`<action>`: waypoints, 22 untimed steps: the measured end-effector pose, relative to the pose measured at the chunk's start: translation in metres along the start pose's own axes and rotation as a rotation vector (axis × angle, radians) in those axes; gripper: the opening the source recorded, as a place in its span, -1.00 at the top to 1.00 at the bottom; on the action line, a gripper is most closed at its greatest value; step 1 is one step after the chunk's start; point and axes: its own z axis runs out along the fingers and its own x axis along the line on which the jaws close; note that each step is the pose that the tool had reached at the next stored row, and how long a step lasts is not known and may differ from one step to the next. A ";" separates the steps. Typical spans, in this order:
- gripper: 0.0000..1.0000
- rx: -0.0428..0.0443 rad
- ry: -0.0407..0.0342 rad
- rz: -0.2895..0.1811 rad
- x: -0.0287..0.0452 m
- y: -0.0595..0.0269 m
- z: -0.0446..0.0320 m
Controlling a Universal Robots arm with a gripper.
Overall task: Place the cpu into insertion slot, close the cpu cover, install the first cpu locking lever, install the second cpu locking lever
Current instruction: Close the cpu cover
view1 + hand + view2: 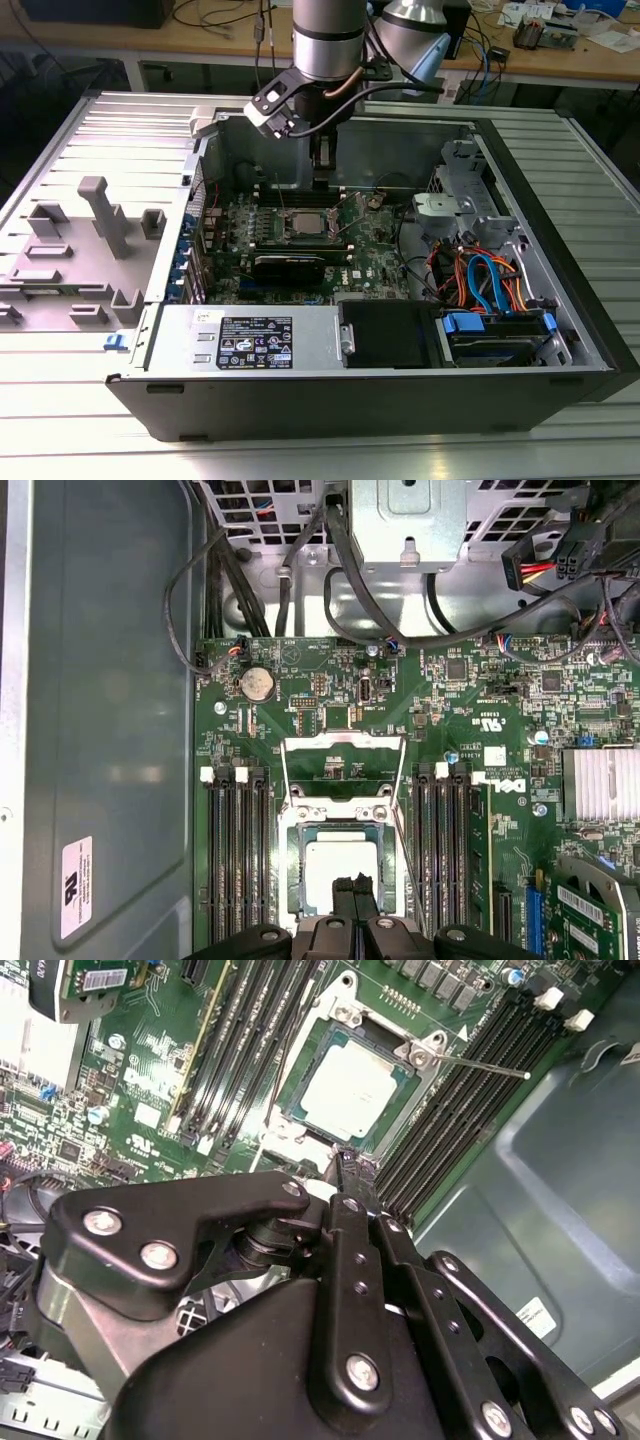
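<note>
In the exterior view the arm [328, 40] drops straight down into the open PC case [330, 405], wrist vertical, with the gripper [322, 170] low over the green board [375, 262] just behind the socket. In the first wrist view, L to R: memory slots [235, 850], then the cpu [330, 860] seated flat in the insertion slot [297, 870], w/ the cpu cover [344, 741] flipped back open. The fingertips [343, 892] are pressed together w/ nothing between them, over one edge of the cpu.

Upright arm [327, 40], downward pincer [354, 885], jaws seemingly together.
</note>
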 end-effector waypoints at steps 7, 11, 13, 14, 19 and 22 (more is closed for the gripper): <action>0.79 0.0000 0.0000 0.000 0.0000 0.0027 0.0001; 0.79 0.0000 0.0000 0.000 0.0000 0.0041 0.0001; 0.79 0.0000 -0.0001 0.000 0.0000 0.0047 0.0001; 0.79 0.0000 0.0000 0.000 0.0000 0.0048 0.0001; 0.79 0.0000 0.0000 0.000 0.0000 0.0057 0.0001; 0.79 0.0000 0.0000 0.000 0.0000 0.0064 0.0002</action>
